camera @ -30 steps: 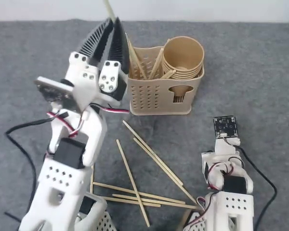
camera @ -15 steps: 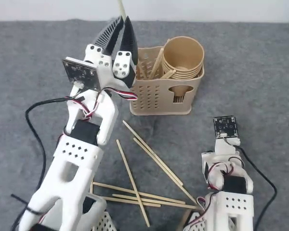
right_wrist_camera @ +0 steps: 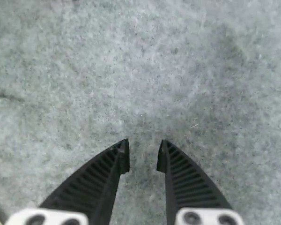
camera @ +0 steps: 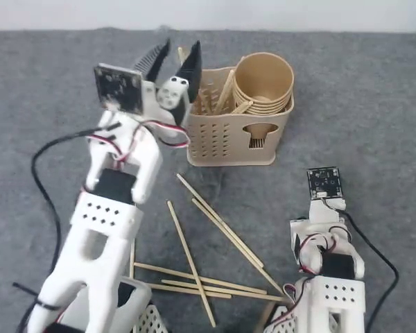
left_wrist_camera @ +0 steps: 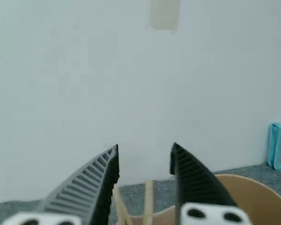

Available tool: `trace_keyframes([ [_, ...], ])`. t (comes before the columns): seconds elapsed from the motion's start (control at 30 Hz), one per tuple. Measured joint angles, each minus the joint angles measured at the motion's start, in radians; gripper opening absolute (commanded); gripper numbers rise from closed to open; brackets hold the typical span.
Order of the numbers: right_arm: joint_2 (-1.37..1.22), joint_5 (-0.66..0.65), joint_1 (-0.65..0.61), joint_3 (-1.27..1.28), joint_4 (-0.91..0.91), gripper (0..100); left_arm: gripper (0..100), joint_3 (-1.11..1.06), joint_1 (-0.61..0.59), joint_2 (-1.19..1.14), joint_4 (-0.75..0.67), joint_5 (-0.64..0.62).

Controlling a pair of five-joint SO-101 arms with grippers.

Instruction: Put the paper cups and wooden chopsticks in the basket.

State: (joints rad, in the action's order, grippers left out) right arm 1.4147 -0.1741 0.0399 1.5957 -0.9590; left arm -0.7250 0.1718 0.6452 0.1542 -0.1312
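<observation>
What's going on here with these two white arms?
The left arm's tool hangs open and empty above the perforated beige plastic basket, which already holds a stack of tan paper cups and a few wooden chopsticks. Several loose chopsticks lie on the grey felt mat. The right arm's tool is slightly open over the mat, holding nothing.

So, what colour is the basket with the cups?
The basket is tan, with rows of small holes in its walls; the high view shows it best.

High view overlooks the mat (camera: pixel 374 104); left wrist faces wall (left_wrist_camera: pixel 61 70), right wrist the mat.
</observation>
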Motion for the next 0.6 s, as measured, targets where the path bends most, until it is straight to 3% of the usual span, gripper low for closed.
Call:
trace_keyframes([
  [0.33,0.0,0.0,0.0,0.0,0.0,11.4,22,0.281,-0.204,0.0,0.574,-0.272],
  [0.5,0.0,0.0,0.0,0.0,0.0,11.4,22,0.279,-0.235,0.0,0.927,-0.324],
  [0.6,0.0,0.0,0.0,0.0,0.0,11.4,22,0.186,-0.236,0.002,1.059,-0.331],
])
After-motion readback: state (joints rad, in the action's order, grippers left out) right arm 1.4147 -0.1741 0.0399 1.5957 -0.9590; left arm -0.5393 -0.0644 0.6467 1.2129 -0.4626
